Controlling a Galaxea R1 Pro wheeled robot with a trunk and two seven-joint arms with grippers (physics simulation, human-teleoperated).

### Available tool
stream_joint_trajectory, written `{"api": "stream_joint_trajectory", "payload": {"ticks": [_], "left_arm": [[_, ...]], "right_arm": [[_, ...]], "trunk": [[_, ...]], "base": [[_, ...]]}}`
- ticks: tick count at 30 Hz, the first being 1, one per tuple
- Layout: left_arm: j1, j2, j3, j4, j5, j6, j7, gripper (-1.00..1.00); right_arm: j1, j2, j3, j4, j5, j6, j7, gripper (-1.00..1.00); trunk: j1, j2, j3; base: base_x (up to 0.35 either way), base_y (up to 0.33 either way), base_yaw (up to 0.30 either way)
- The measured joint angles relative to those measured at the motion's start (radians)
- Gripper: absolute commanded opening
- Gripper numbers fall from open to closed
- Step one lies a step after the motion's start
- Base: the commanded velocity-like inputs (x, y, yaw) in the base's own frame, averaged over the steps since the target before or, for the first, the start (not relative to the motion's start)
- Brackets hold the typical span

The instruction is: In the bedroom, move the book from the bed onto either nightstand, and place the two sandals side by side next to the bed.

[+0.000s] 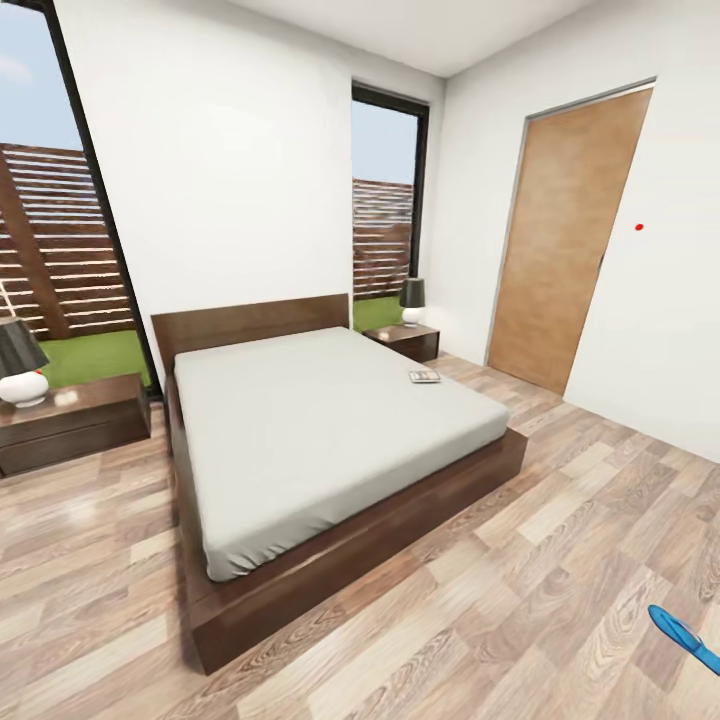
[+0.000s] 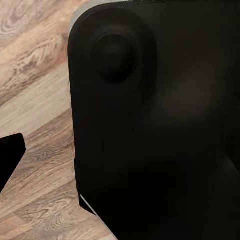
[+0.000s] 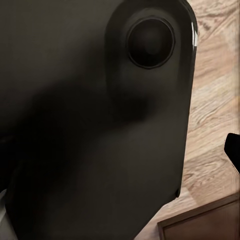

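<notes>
The bed (image 1: 330, 430), with its dark brown frame and light-grey mattress, stands in the middle of the head view. The small light-grey book (image 1: 424, 377) lies flat on the mattress near its right edge, towards the headboard. One nightstand (image 1: 70, 420) with a lamp is left of the bed; the other nightstand (image 1: 405, 341) is at the far right of the headboard. One blue sandal (image 1: 686, 635) lies on the floor at the lower right, partly cut by the picture's edge; the second sandal is out of view. Each wrist view has one dark fingertip (image 2: 10, 155) (image 3: 233, 149) at its edge, over the floor.
A brown wooden door (image 1: 570, 240) is closed in the right wall. Tall black-framed windows (image 1: 385, 200) flank the headboard. Wood-plank floor (image 1: 520, 600) stretches between me and the bed's foot. My own black body (image 2: 160, 125) blocks most of both wrist views; a dark wooden edge (image 3: 205, 226) shows low.
</notes>
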Motion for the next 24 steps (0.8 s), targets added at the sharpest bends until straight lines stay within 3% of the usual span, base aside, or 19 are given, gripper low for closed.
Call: {"api": "stream_joint_trajectory", "payload": {"ticks": [8,24], "left_arm": [[0.000,0.000,0.000,-0.001,0.000,0.000,0.000,1.00],[0.000,0.000,0.001,-0.001,0.000,0.000,0.000,1.00]], "right_arm": [[0.000,0.000,-0.003,0.000,-0.001,-0.001,0.003,1.00],[0.000,0.000,-0.003,0.000,-0.001,-0.001,0.003,1.00]], "trunk": [[0.000,0.000,0.000],[0.000,0.000,0.000]], "base": [[0.155,-0.140,-0.066],[0.157,-0.141,-0.160]]}}
